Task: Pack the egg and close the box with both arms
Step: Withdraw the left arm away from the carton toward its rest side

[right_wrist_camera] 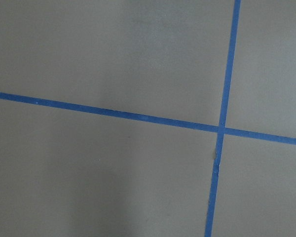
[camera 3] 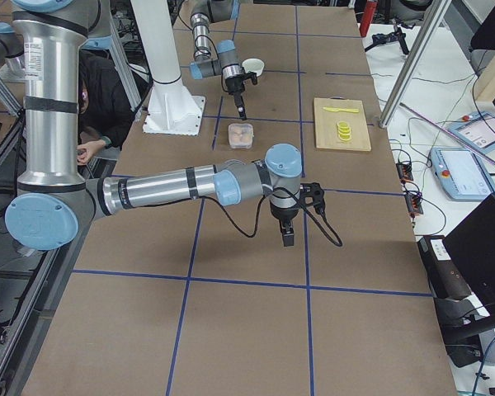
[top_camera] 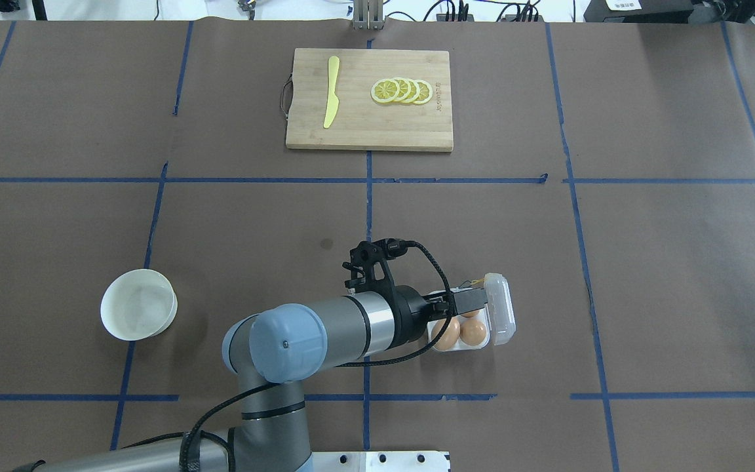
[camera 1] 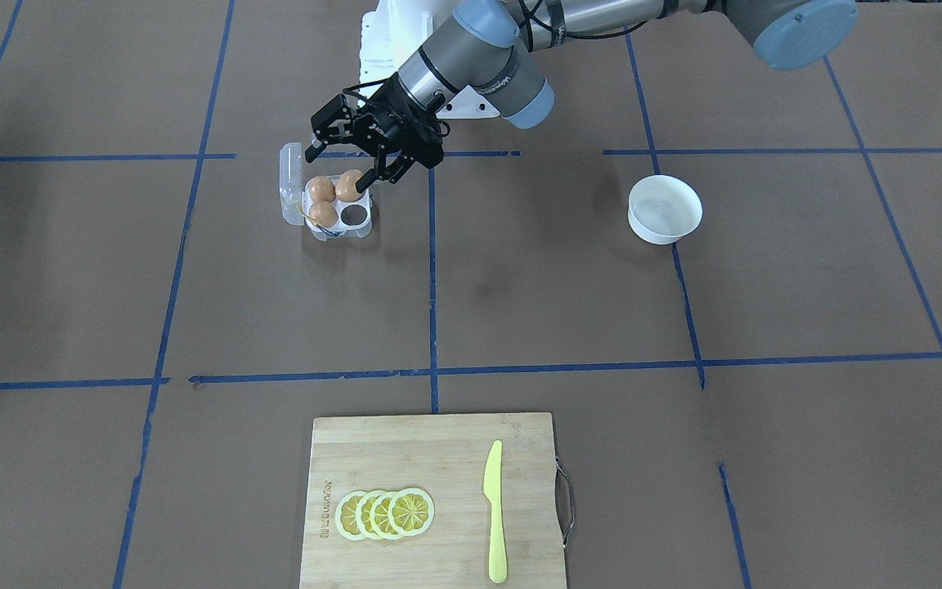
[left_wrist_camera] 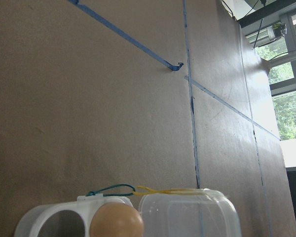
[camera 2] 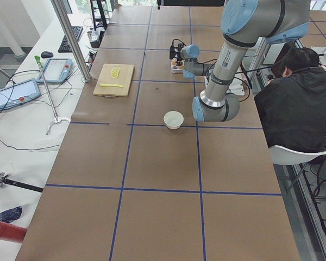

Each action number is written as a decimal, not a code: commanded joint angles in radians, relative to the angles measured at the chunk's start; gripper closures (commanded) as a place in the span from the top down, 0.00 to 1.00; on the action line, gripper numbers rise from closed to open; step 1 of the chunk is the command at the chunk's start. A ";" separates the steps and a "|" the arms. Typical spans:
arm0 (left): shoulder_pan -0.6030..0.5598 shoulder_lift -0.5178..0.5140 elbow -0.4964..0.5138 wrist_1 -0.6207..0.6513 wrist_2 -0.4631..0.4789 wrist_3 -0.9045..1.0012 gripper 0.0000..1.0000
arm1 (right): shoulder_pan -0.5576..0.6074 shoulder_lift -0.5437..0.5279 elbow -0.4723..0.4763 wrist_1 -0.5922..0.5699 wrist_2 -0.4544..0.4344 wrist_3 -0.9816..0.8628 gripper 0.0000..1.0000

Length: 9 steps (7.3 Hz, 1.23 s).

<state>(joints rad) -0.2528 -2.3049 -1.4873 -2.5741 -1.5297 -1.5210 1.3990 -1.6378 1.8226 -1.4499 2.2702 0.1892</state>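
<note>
The clear egg box (camera 1: 332,225) lies open on the table, its lid (camera 1: 291,186) folded out to the side. Three orange-brown eggs (camera 1: 321,190) sit in its cups and one cup (camera 1: 354,215) is empty. My left gripper (camera 1: 338,168) hovers just above the box, open, with one fingertip (camera 1: 366,180) next to the nearest egg (camera 1: 348,186). In the overhead view the left wrist covers part of the box (top_camera: 482,345). The left wrist view shows one egg (left_wrist_camera: 117,223), the lid (left_wrist_camera: 187,217) and the yellow string (left_wrist_camera: 160,190). My right gripper (camera 3: 287,237) hangs over bare table, far from the box; I cannot tell whether it is open or shut.
A white bowl (camera 1: 665,209) stands on the robot's left side of the table. A wooden cutting board (camera 1: 373,458) with lemon slices (camera 1: 385,514) and a yellow knife (camera 1: 495,511) lies at the far edge. A person (camera 2: 296,98) sits beside the robot's base.
</note>
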 commanded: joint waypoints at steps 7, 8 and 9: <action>-0.595 0.311 -0.507 0.908 -0.404 0.945 1.00 | -0.033 0.006 0.104 0.003 0.090 0.132 0.90; -0.726 0.396 -0.507 0.907 -0.471 1.151 1.00 | -0.085 0.004 0.165 0.006 0.091 0.239 0.47; -0.853 0.489 -0.483 0.904 -0.560 1.350 1.00 | -0.163 0.004 0.208 0.032 0.084 0.340 0.29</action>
<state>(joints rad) -0.9558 -1.9251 -1.9820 -1.6713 -1.9974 -0.4115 1.3124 -1.6331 1.9743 -1.4376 2.3570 0.4121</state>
